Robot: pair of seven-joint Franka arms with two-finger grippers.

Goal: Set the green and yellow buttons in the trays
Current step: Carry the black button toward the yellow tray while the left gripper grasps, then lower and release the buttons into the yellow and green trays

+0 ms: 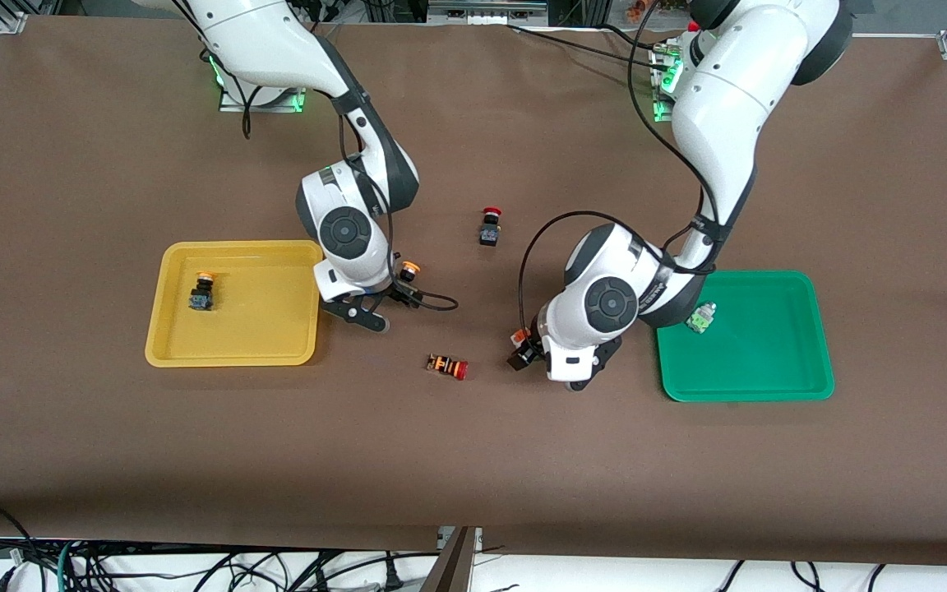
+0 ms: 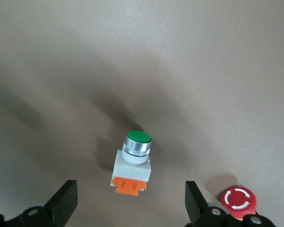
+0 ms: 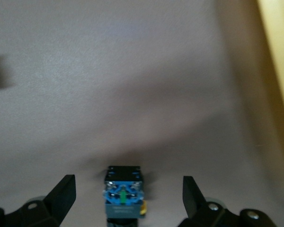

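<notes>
A yellow tray [image 1: 235, 349] holds one yellow-capped button [image 1: 202, 292]. A green tray [image 1: 761, 378] holds a whitish button with a pale-green block [image 1: 700, 318]. My right gripper [image 1: 402, 289] is open beside the yellow tray, low over the second yellow-capped button [image 1: 410, 269]. That button's black-blue body [image 3: 123, 194] lies between the open fingers [image 3: 62, 195]. My left gripper [image 1: 524, 352] is open, low over the table between the green tray and a red button. A green-capped button with an orange block [image 2: 132, 163] stands between its fingers [image 2: 64, 201], untouched.
A red-capped button with a black body [image 1: 490, 226] stands mid-table, farther from the front camera. A red-capped button with an orange-striped body [image 1: 449, 367] lies between the two grippers; its red cap [image 2: 238, 198] shows in the left wrist view. The yellow tray's rim [image 3: 279, 71] shows in the right wrist view.
</notes>
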